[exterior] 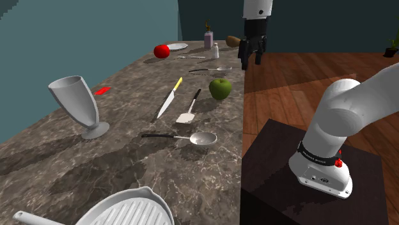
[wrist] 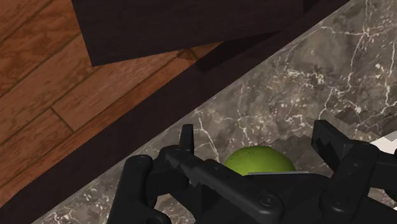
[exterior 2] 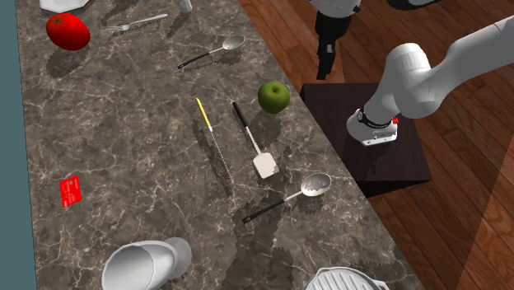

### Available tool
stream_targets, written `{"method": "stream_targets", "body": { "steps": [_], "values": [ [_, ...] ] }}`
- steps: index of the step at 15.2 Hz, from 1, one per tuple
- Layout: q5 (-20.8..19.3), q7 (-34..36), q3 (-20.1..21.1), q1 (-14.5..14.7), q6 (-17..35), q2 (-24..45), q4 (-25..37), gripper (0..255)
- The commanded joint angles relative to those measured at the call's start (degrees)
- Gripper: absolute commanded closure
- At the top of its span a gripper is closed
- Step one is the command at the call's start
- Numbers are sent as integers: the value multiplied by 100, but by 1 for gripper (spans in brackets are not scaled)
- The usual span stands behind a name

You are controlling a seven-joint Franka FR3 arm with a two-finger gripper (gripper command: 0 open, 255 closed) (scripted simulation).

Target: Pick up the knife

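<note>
On your marble counter (exterior: 96, 166) you see a green apple (exterior: 220, 88) near the edge, with a white spatula (exterior: 187, 114) just beside it and a slotted spoon (exterior: 203, 139) nearer the shoulder camera. A grey goblet (exterior: 77, 102) stands toward that view's left, beside a small red card (exterior: 102, 91). A tomato (exterior: 162, 51) sits far back by a white plate (exterior: 178, 46).

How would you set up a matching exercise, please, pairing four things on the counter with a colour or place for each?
Column one:
1. knife
2. apple
3. tomato
4. card

Column two:
A. green
B. lying near the goblet
C. yellow handle
D. next to the white plate

Pairs: 1-C, 2-A, 3-D, 4-B.
</note>
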Motion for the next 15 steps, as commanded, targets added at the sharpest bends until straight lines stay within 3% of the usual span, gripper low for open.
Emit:
{"method": "stream_targets", "body": {
  "steps": [1, 8, 15],
  "values": [
    [0, 0, 0, 0, 0, 0, 0, 0],
    [492, 1901, 976, -111, 888, 938, 262, 0],
    [475, 3805, 1798, -340, 1654, 2302, 1039, 0]
  ]
}}
